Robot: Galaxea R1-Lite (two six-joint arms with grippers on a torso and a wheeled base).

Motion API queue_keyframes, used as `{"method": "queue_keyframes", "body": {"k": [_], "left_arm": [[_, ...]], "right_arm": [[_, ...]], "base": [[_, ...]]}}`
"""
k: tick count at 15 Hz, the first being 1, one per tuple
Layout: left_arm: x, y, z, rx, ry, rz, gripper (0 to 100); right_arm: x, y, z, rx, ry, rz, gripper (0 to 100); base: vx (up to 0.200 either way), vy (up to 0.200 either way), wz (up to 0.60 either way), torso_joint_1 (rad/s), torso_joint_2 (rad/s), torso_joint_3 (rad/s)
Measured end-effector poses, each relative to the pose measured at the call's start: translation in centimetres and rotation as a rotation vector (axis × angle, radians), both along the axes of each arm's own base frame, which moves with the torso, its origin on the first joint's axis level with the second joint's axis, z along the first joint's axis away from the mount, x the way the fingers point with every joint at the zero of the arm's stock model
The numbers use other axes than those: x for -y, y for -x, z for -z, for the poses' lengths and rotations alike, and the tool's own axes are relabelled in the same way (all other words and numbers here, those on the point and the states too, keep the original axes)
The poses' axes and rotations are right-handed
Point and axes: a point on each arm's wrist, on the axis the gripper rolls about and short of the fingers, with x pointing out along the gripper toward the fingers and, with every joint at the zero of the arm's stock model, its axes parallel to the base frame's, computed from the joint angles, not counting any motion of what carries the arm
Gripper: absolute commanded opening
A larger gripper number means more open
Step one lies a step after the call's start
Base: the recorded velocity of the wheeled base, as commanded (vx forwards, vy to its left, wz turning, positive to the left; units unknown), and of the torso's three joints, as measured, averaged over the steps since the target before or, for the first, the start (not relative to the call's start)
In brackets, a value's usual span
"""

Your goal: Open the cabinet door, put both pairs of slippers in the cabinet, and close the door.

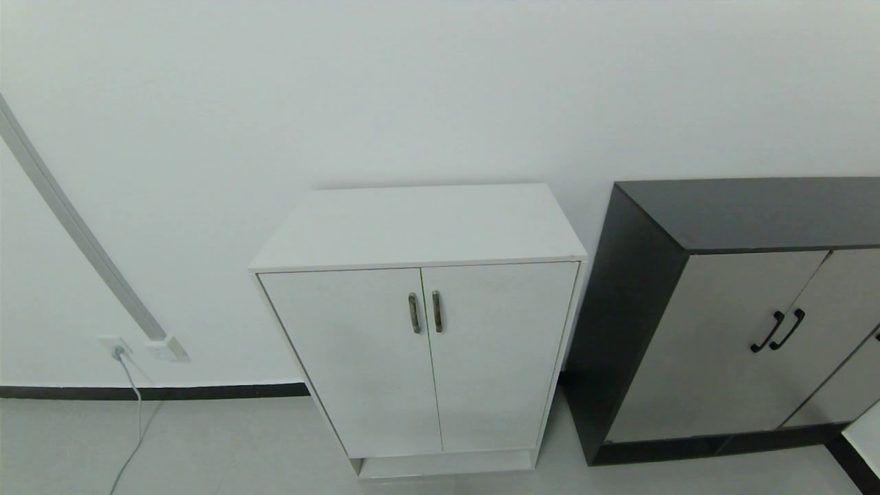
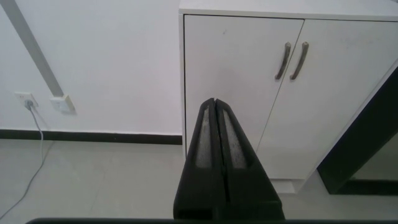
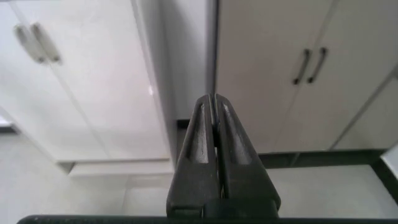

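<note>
left hand (image 2: 214, 104): fingers pressed together, nothing between them; in front of the white cabinet (image 1: 419, 227), apart from it, tips lined up with its left door (image 1: 350, 357)
right hand (image 3: 214, 99): fingers together too, holding nothing; in front of the white cabinet's right side, tips lined up with the gap between it and the dark cabinet (image 1: 632, 309)
floor (image 1: 206, 447): pale grey, runs up to the white cabinet's base
white cabinet: stands on the floor, back to the wall (image 1: 412, 89), flat white top, low plinth under the doors
left door: flush, closed
right door (image 1: 502, 350): flush, closed; meets the left door at a thin centre seam
door handles (image 1: 414, 313): two upright metal bars, one per door, just beside each other at the seam, in the upper half of the white cabinet
dark cabinet: just beside the white cabinet on its right, black frame, grey doors closed, pair of black handles (image 1: 777, 331)
wall socket (image 1: 115, 347): low on the wall, well to the left of the white cabinet, plug in it
cable (image 1: 134, 419): grey, hangs from the socket down to the floor
conduit (image 1: 69, 220): grey strip slanting down the wall, ends at a small box beside the socket
baseboard (image 1: 151, 392): black band along the wall foot, left of the white cabinet
</note>
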Motion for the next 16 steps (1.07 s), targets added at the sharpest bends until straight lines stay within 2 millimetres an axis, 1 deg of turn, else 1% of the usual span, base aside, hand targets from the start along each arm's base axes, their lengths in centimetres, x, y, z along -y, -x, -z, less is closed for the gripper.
{"method": "queue_keyframes", "body": {"k": [1, 3, 16], "left_arm": [[0.0, 0.0, 0.0, 0.0, 0.0, 0.0, 0], [0.0, 0.0, 0.0, 0.0, 0.0, 0.001, 0], [0.0, 0.0, 0.0, 0.0, -0.003, 0.0, 0]], "right_arm": [[0.04, 0.05, 0.0, 0.009, -0.038, 0.02, 0], [0.07, 0.11, -0.03, 0.021, -0.048, 0.035, 0], [0.07, 0.14, -0.02, 0.025, -0.042, 0.037, 0]], "base": [[0.0, 0.0, 0.0, 0.0, 0.0, 0.0], [0.0, 0.0, 0.0, 0.0, 0.0, 0.0], [0.0, 0.0, 0.0, 0.0, 0.0, 0.0]]}}
